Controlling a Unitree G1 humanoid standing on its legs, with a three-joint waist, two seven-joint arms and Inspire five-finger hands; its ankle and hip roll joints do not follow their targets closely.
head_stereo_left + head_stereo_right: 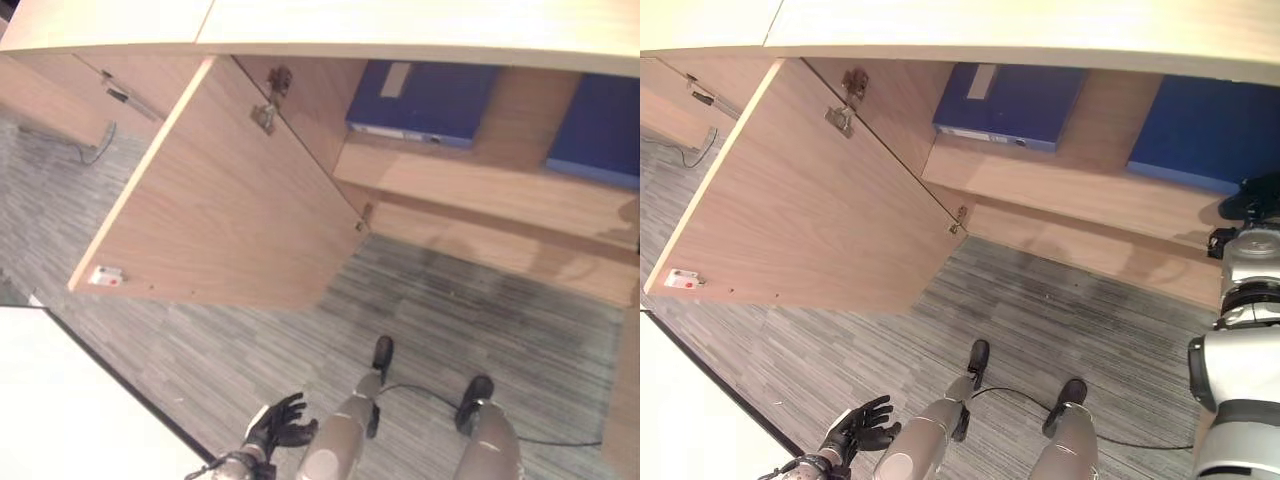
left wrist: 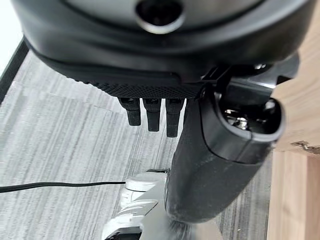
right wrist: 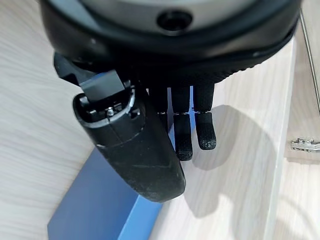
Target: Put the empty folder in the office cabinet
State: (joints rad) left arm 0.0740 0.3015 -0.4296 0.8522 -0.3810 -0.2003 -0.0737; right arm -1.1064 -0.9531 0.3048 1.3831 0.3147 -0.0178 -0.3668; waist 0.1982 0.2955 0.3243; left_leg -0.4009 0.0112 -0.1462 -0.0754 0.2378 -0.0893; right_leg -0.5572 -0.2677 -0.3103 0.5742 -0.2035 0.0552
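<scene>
I stand in an office. Before me is a low cabinet (image 1: 470, 190) in pale wood-grain laminate, of the kind used for office storage, under a long light worktop (image 1: 400, 25). Its door (image 1: 215, 200) hangs wide open on metal hinges (image 1: 265, 115). On the shelf inside lie two blue folders, one (image 1: 425, 100) toward the hinge side, the second (image 1: 598, 130) further to my right. The floor is grey striped carpet (image 1: 480, 330), commercial in type. At my lower left a white surface (image 1: 70, 400) with a dark edge shows.
</scene>
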